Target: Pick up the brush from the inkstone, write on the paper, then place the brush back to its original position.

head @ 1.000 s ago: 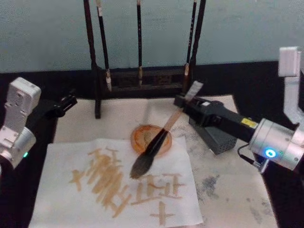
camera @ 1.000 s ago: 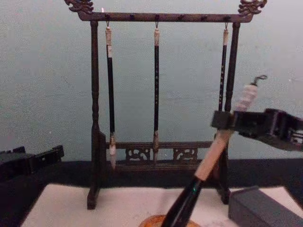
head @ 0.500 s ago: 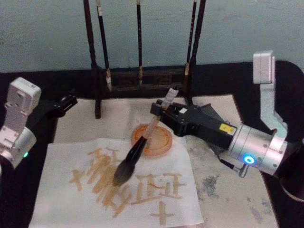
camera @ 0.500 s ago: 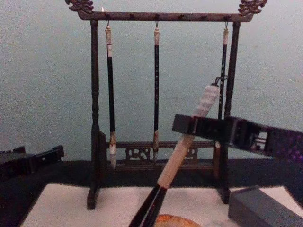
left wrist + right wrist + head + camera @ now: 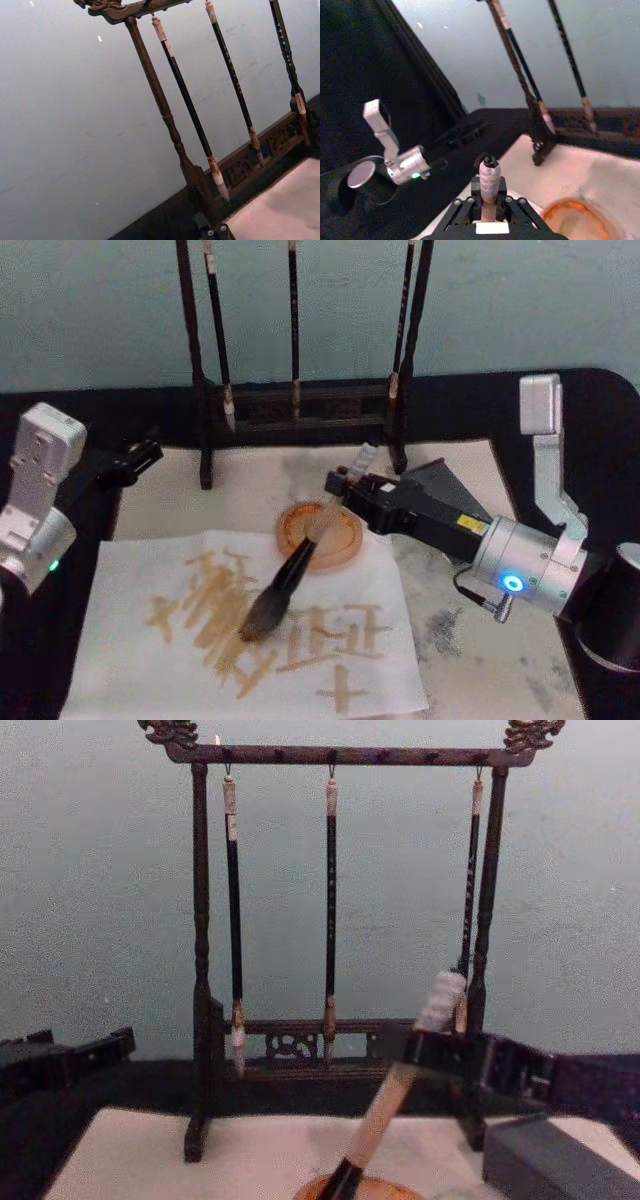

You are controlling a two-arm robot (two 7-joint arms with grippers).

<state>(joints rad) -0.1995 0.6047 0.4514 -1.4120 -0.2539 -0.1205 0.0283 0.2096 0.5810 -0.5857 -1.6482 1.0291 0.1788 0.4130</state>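
My right gripper (image 5: 342,490) is shut on the tan handle of the brush (image 5: 285,585), near its whitish end cap (image 5: 489,177). The brush slants down to the left, and its dark bristle head (image 5: 260,620) touches the paper (image 5: 130,660), which bears tan strokes. The round orange inkstone (image 5: 340,537) lies under the brush's handle, just beyond the paper's far edge. In the chest view the brush handle (image 5: 385,1115) rises to the right gripper (image 5: 440,1055). My left gripper (image 5: 140,455) hangs at the left, away from the paper.
A dark wooden brush stand (image 5: 300,405) with three thin hanging brushes (image 5: 330,910) stands behind the inkstone. A dark grey block (image 5: 545,1165) lies at the right, under my right arm. A stained off-white mat (image 5: 490,640) covers the table.
My right gripper has swung left and lowered with the brush. The bristle head moved left and down onto the paper's strokes.
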